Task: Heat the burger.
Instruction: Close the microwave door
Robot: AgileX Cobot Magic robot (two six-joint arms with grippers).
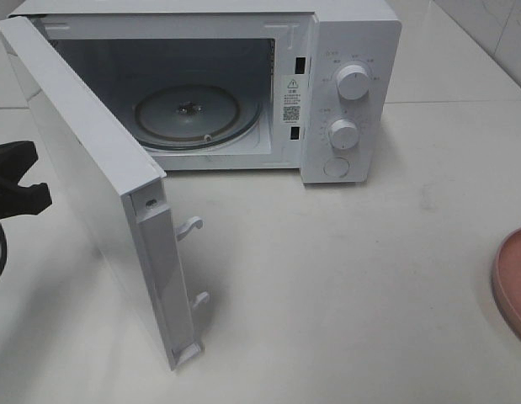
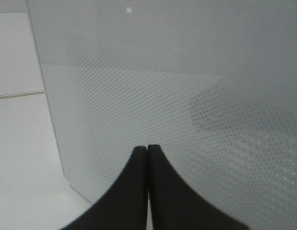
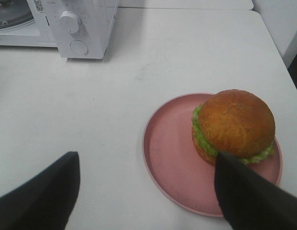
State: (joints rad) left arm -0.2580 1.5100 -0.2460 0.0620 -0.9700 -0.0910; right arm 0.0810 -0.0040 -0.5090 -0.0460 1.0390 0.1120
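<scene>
While apart — right gripper (image 3: 146, 191) above burger (image 3: 237, 127)

Left gripper (image 1: 20, 177): black, at the view's left edge, just outside the open door.
Microwave (image 1: 353, 50): white, beyond and right of the claw.
Door (image 1: 92, 168): swung wide, beside the claw.
Turntable (image 1: 188, 114): glass, bare, inside the cavity.
Pink plate (image 1: 514, 282): far right, well apart from the claw.
Table (image 1: 344, 295): white.

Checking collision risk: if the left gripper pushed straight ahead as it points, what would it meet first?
Probably the microwave door: its dotted panel fills the view just ahead of the shut left gripper.
</scene>
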